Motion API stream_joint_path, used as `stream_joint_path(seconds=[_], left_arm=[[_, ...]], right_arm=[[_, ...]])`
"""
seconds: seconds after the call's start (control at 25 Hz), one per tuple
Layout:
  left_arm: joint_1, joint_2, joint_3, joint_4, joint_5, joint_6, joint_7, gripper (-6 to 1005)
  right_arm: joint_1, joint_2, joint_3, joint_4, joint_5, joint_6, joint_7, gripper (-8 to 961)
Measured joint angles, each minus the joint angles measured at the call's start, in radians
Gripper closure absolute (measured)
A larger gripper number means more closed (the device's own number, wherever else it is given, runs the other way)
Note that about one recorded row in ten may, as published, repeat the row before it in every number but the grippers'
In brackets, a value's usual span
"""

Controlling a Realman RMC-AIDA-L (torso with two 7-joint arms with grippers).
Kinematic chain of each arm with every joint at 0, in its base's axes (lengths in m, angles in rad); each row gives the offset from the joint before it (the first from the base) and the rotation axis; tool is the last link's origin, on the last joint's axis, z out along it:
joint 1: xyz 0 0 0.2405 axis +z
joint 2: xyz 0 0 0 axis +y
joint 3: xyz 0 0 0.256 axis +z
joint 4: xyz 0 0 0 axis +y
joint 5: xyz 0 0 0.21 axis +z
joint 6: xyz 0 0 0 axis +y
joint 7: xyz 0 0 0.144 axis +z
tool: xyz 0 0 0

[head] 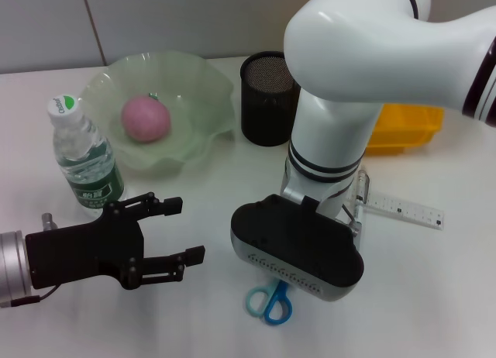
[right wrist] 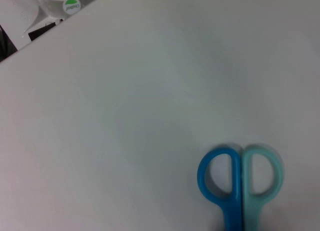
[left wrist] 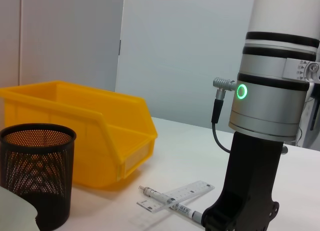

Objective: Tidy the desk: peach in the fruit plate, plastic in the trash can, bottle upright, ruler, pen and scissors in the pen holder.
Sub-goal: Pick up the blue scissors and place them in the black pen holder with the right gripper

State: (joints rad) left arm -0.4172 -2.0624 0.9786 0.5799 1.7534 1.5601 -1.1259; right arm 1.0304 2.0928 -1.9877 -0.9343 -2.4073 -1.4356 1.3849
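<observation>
1. Your right gripper [head: 298, 288] hangs low over the white bench [head: 434, 296], its housing covering the blades of the scissors; you cannot tell how its jaws stand.
2. Your left gripper [head: 177, 230] hovers with its jaws released, holding nothing.
3. The green fruit plate [head: 205, 87], beyond the left jaws, holds the peach [head: 145, 118].
4. The yellow bin [left wrist: 65, 121] sits past the right arm, beside the black mesh pen holder [head: 267, 98].
5. The bottle [head: 85, 160] stands upright just behind the left jaws; its cap label is too small to read.
6. The ruler [head: 407, 211] lies flat beside the right arm, markings unreadable, with the pen [left wrist: 165, 198] lying across it.
7. The scissors [right wrist: 241, 183] lie under the right jaws, blue and teal handles towards you.
</observation>
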Motion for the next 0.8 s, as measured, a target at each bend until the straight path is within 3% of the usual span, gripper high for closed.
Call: stream_joint_path(seconds=[0.8], left_arm=[[0.0, 0.001, 0.0, 0.0, 0.0, 0.004, 0.0, 158]], right_arm=[[0.008, -0.001, 0.0, 0.02, 0.011, 0.003, -0.007, 685]])
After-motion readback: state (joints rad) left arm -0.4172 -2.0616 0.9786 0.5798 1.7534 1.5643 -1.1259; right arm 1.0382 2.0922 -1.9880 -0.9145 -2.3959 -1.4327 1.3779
